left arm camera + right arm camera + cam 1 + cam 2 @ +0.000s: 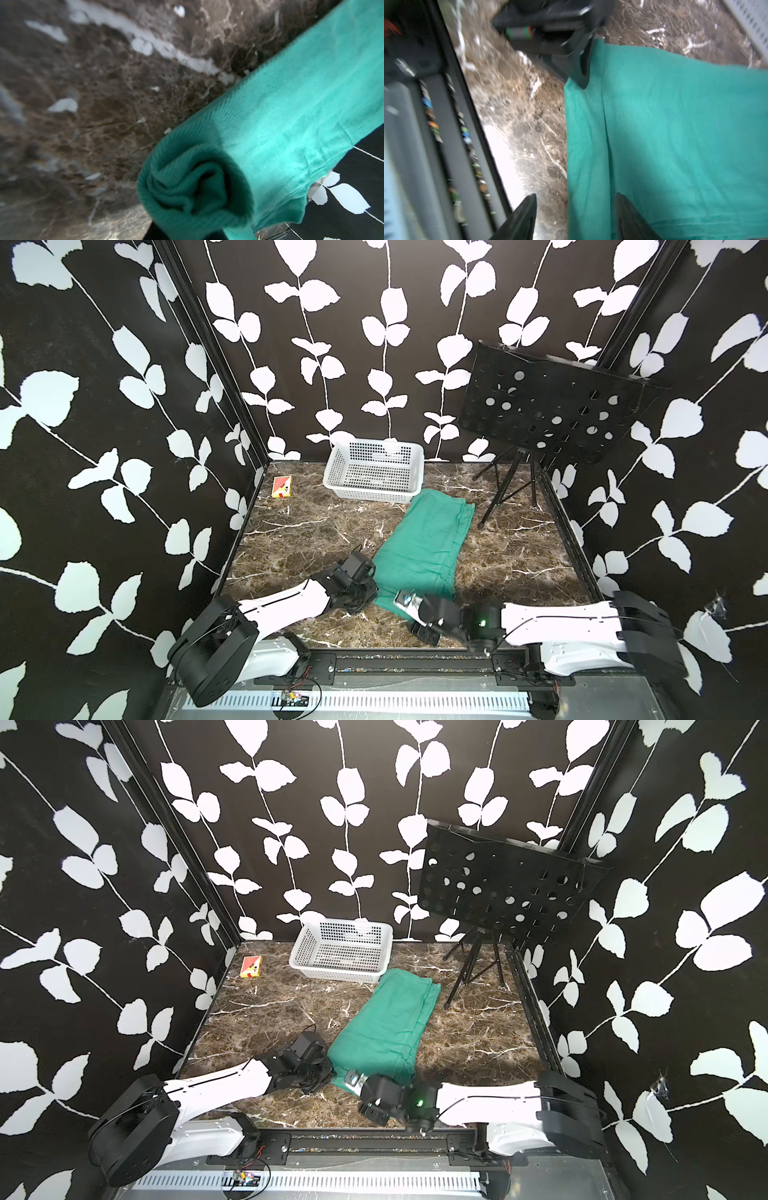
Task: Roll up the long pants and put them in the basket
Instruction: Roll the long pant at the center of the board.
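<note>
Blurrily, left end effector (581, 68) on long pants (675, 135).

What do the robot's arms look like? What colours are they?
The left arm and right arm have smooth white shells, chunky black joints and a thin black cable running along each. A tiny green light glows near the right arm's wrist. The right gripper has two dark, pointed fingers.

Both top views look down from high above the near edge toward the back wall (374, 364), showing nearly the same whole marble table (291, 539). Each wrist camera sits close over the long pants (291, 116); both share their near end.
</note>
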`<state>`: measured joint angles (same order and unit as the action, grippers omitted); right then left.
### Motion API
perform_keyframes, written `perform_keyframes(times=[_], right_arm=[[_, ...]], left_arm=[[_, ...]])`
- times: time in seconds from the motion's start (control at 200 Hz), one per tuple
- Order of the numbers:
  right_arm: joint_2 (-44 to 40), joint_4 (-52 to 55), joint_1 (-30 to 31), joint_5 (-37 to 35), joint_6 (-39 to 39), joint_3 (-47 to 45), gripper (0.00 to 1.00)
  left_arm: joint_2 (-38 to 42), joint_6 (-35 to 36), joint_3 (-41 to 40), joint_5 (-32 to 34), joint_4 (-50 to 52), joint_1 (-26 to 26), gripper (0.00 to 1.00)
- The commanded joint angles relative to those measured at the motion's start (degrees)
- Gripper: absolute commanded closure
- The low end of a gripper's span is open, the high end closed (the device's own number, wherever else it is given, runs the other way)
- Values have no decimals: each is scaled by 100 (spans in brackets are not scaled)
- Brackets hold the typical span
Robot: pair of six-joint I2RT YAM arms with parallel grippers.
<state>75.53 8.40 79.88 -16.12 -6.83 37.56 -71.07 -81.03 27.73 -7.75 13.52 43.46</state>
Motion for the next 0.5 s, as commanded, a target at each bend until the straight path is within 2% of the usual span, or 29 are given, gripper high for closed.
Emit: perform_keyframes(times=[0.0, 0.115, 0.23, 0.365, 0.455, 0.495], right_arm=[[740, 87, 374, -1438, 1098, 365, 38], [1444, -41, 632, -2271, 1248, 572, 41], [1777, -14, 660, -2851, 973, 620, 49], [1783, 107, 660, -2881, 568, 547, 80], [1658, 239, 647, -2635, 187, 425, 95], [1340, 321, 616, -2416, -34, 367, 100]], left_arm=[[-119, -1, 115, -23, 414, 2, 85], [-184, 70, 236, -33, 516, 4, 85], [-205, 107, 301, -39, 594, -3, 85], [-153, 74, 338, -1, 740, -1, 83], [5, 145, 454, 81, 837, 2, 77], [79, 245, 572, 98, 983, 0, 72]])
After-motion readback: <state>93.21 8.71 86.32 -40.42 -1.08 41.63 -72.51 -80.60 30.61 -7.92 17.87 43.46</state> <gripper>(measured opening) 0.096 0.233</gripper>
